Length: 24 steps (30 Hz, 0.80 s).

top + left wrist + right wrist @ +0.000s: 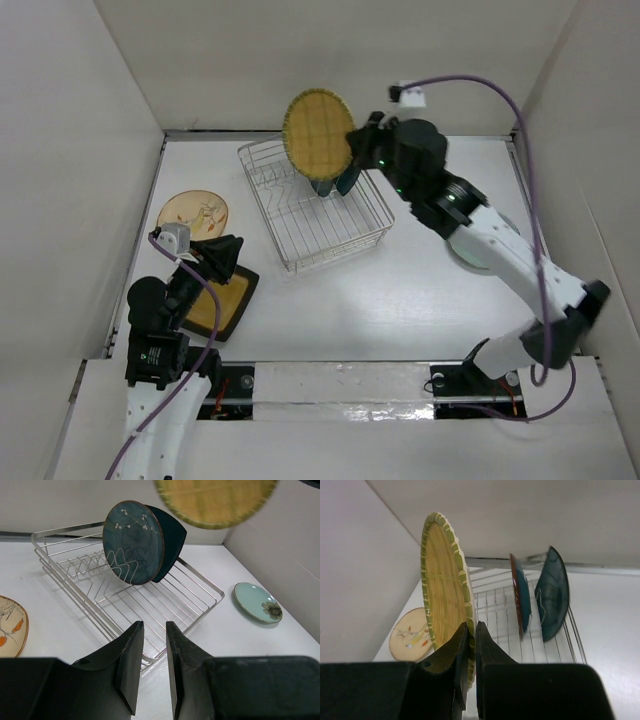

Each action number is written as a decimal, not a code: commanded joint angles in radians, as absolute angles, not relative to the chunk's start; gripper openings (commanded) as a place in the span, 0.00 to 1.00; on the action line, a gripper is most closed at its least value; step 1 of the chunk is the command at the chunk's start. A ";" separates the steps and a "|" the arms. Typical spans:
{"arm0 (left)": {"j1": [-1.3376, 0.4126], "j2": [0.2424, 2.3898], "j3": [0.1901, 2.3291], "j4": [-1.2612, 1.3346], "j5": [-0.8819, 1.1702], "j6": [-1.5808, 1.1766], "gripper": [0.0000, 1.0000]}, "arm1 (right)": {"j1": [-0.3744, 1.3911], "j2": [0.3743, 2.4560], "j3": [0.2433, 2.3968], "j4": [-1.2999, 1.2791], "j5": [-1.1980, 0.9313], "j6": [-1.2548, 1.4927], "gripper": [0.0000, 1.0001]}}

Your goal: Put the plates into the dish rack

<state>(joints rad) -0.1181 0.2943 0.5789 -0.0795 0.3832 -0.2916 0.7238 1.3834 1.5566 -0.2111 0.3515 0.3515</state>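
Observation:
My right gripper (352,150) is shut on the rim of the round yellow woven-look plate (318,132) and holds it on edge above the far side of the silver wire dish rack (300,262). In the right wrist view the fingers (470,627) pinch the yellow plate (442,585). The round teal plate (132,542) and the dark teal squarish plate (170,535) stand upright in the rack (185,597). My left gripper (222,258) is open and empty, over the mustard square black-rimmed plate (222,300).
The tan plate with a drawing (193,213) lies flat left of the rack. The pale green plate (257,602) lies flat right of the rack, mostly under my right arm in the top view (466,256). White walls enclose the table on three sides.

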 commanded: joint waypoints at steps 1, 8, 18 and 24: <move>-0.124 0.305 0.604 -0.049 0.376 -0.278 0.22 | 0.738 1.547 1.770 -0.219 0.531 0.157 0.00; -0.124 0.319 0.603 -0.049 0.380 -0.279 0.22 | 0.787 1.972 2.190 -0.275 0.770 -0.043 0.00; -0.124 0.344 0.601 -0.051 0.388 -0.279 0.22 | 0.807 2.180 2.224 -0.147 0.856 -0.141 0.00; -0.124 0.357 0.603 -0.049 0.388 -0.278 0.22 | 0.818 2.236 2.172 -0.137 0.824 -0.103 0.00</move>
